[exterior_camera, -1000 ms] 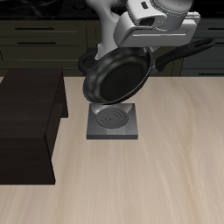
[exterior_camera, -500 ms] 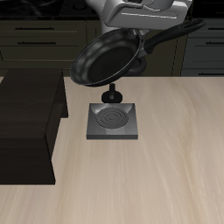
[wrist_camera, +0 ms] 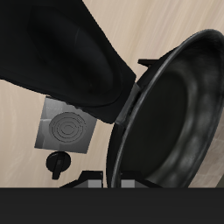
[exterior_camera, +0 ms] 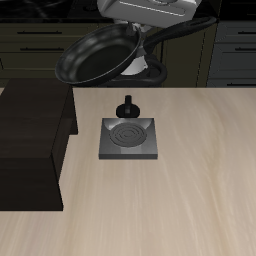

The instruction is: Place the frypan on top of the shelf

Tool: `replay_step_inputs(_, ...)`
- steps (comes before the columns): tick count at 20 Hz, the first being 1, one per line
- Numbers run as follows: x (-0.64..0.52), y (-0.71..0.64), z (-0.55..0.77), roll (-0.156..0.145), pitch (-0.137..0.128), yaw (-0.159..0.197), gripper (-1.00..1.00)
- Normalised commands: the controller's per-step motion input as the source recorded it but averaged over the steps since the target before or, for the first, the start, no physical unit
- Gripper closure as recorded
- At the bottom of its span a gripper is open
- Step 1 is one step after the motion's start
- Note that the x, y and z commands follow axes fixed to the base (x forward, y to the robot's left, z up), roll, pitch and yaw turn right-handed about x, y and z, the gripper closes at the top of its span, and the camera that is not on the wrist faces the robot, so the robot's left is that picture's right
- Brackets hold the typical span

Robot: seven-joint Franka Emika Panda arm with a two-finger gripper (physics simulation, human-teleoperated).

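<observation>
Nearest the front edge, the pale wooden table (exterior_camera: pixel 180 200) lies bare, and at the left of the frame the shelf (exterior_camera: pixel 30 140) sits as a big dark box with a flat top. Just past the middle of the frame is the grey burner plate (exterior_camera: pixel 130 139) with its spiral coil, and a small black knob (exterior_camera: pixel 127 108) stands right behind it. Higher up, at the upper middle of the frame, the frypan (exterior_camera: pixel 98 55) hangs in the air, tilted, with its bowl toward the shelf side and its long handle running up and back past the gripper (exterior_camera: pixel 150 15) at the top edge. The gripper's fingers are mostly out of frame, but I judge them clamped on the rim beside the handle, since the pan is off the table with nothing else holding it. Dark drawer cabinets (exterior_camera: pixel 230 50) fill the background.

To my eye this is the carrying step: the pan is lifted clear of the burner and not yet over the shelf. Next it needs to travel sideways until the bowl is above the flat top, level out, then come down gently before the fingers let go.
</observation>
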Motion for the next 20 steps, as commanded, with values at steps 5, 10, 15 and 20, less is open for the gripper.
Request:
replay_step_inputs(5,0.07,-0.36,0.08,-0.061,-0.014,-0.023,1.0)
replay_step_inputs(10,0.07,-0.24,0.02,-0.039,-0.007,-0.011,1.0)
replay_step_inputs(15,0.1,-0.28,-0.02,-0.047,0.006,-0.006,1.0)
replay_step_inputs(20,0.13,-0.18,0.0,-0.041,-0.003,0.004,1.0)
